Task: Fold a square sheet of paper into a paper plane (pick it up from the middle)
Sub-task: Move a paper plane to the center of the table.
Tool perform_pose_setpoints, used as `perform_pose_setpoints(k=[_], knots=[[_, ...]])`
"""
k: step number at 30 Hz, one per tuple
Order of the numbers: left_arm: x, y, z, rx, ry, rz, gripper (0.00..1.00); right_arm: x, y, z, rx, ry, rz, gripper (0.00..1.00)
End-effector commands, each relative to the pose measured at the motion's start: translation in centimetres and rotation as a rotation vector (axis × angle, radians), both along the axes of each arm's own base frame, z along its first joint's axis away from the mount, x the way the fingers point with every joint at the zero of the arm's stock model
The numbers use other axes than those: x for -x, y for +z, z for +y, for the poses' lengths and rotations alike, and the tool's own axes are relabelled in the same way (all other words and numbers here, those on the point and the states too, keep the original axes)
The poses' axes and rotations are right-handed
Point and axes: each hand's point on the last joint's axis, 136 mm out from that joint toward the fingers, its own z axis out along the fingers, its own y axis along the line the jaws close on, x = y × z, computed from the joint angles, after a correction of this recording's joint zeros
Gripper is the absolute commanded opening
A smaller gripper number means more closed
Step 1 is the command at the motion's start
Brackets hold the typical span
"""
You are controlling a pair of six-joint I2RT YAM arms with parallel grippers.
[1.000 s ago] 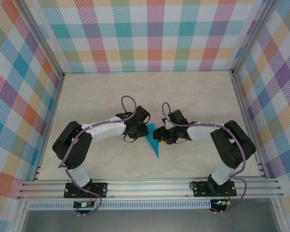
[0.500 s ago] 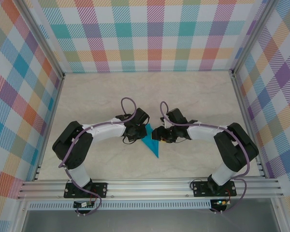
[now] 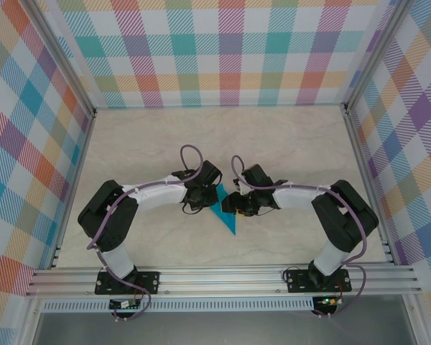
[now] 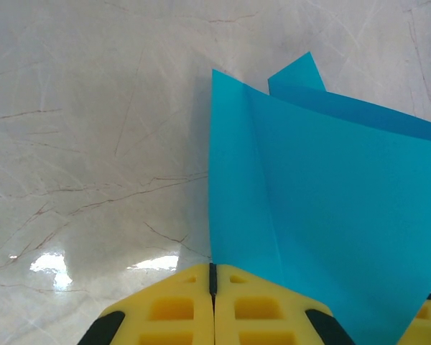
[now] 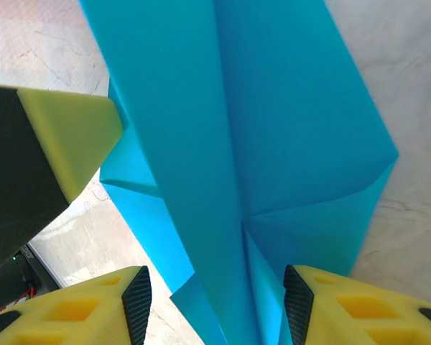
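1. My left fingers (image 4: 226,298) are closed flush, pad against pad. The paper plane (image 4: 330,201) rises directly from their seam and overlaps one pad. I cannot tell whether an edge is nipped between them.
2. My right fingers (image 5: 359,309) stand partly apart, one pad on each side of the plane's centre crease, with the cyan paper running between them.
3. From above, the plane lies at the middle of the bench (image 3: 165,144), between my two sets of fingers. Its pointed tip is directed toward the arm bases.
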Motion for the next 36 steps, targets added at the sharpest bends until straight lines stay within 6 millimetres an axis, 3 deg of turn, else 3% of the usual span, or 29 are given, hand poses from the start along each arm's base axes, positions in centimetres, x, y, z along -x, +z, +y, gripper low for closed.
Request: perform_pose_setpoints(k=[1,6,11,18,27,32,36], knots=[[-0.3,0.1,0.3,-0.003,0.004,-0.006,0.06,0.3,0.3,0.4,0.01,0.017,-0.016,0.53],[-0.1,-0.1,0.6,-0.019,0.001,0.0,0.06,0.7,-0.4,-0.2,0.146,0.001,-0.069,0.5],[-0.2,0.1,0.3,-0.006,0.001,-0.004,0.07,0.4,-1.4,-1.0,0.291,-0.018,-0.088,0.37],[-0.3,0.9,0.3,0.011,0.0,-0.028,0.08,0.5,-1.7,-0.9,0.341,-0.014,-0.096,0.27],[-0.2,1.9,0.4,0.045,0.006,-0.063,0.12,0.8,-1.7,-0.6,0.356,-0.008,-0.094,0.22],[-0.3,3.4,0.8,0.082,0.023,-0.119,0.2,0.7,-1.3,-0.4,0.351,-0.009,-0.101,0.14],[-0.2,5.4,2.3,0.086,0.064,-0.191,0.26,0.1,-0.1,-0.7,0.381,-0.024,-0.13,0.1]])
